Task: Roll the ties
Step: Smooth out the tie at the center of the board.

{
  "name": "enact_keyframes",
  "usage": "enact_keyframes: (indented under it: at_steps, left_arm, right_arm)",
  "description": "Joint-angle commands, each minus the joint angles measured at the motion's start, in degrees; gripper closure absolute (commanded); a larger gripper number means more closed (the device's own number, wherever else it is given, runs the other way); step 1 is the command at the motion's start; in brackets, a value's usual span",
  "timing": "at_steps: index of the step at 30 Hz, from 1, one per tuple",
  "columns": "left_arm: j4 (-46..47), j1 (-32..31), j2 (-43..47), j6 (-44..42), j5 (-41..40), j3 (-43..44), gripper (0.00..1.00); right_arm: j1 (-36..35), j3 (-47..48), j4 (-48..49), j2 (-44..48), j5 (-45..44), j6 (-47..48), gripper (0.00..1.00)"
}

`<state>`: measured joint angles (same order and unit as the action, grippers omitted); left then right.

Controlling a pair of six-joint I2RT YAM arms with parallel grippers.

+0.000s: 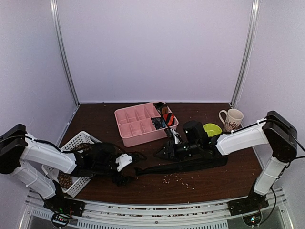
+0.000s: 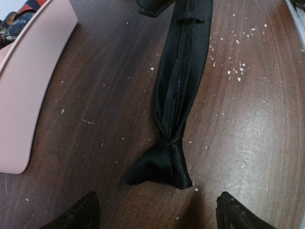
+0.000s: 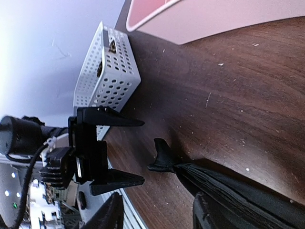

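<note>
A plain black tie (image 1: 183, 166) lies flat along the table front, its narrow end pinched and flared toward the left. In the left wrist view that end (image 2: 162, 164) lies just ahead of my left gripper (image 2: 157, 215), which is open and empty, fingers either side of it. My left gripper (image 1: 129, 170) also shows open in the right wrist view (image 3: 140, 150). My right gripper (image 1: 163, 152) hovers over the tie's middle; it (image 3: 157, 212) is open, one finger over the tie (image 3: 228, 188). Rolled ties (image 1: 164, 117), dark and orange-striped, sit in the pink tray.
The pink compartment tray (image 1: 136, 128) stands mid-table, also in the left wrist view (image 2: 28, 86). A white perforated basket (image 1: 76, 142) with brown patterned ties (image 1: 65, 180) is at the left. A mug (image 1: 232, 119) and green bowl (image 1: 212, 129) are at the right. Crumbs dot the wood.
</note>
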<state>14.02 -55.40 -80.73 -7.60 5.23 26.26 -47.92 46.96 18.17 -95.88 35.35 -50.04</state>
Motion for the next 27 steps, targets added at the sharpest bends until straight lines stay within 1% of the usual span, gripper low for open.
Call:
enact_keyframes:
  at_steps: [1,4,7,10,15,17,20,23,27]
  left_arm:
    - [-0.46,1.82,-2.92,-1.25,3.74,3.56,0.15]
    - [0.43,2.22,-4.91,-1.54,4.59,4.21,0.18]
    - [1.31,2.22,-7.02,-2.34,5.53,4.85,0.2]
    - [1.16,2.34,-8.61,-2.87,5.7,5.67,0.22]
    - [0.69,2.3,-12.03,-2.91,5.14,7.27,0.23]
    - [0.73,2.31,-13.14,-2.82,5.69,7.46,0.25]
    - [2.08,2.31,-13.96,-2.91,7.53,7.22,0.27]
    - [4.55,2.31,-14.03,-2.66,9.33,6.51,0.32]
    - [8.35,2.31,-13.67,-2.05,10.31,5.12,0.35]
  right_arm:
    - [-2.78,4.01,4.07,-5.8,0.96,-2.75,0.59]
    - [-4.2,5.54,5.03,-9.92,1.47,-3.77,0.75]
    - [-4.55,5.9,4.69,-12.71,0.81,-3.59,0.87]
    - [-4.64,6.27,2.82,-14.87,0.16,-2.4,0.92]
    - [-4.7,6.52,-1.41,-17.93,-1.84,0.71,0.96]
    - [-4.64,5.29,-2.36,-18.33,-2.34,1.69,0.98]
    - [-4.19,1.75,-1.58,-17.85,-2.75,1.85,0.98]
    - [-3.35,-2.21,0.3,-16.81,-2.9,1.54,0.99]
    - [-2.58,-6.46,2.82,-15.21,-2.83,0.78,0.99]
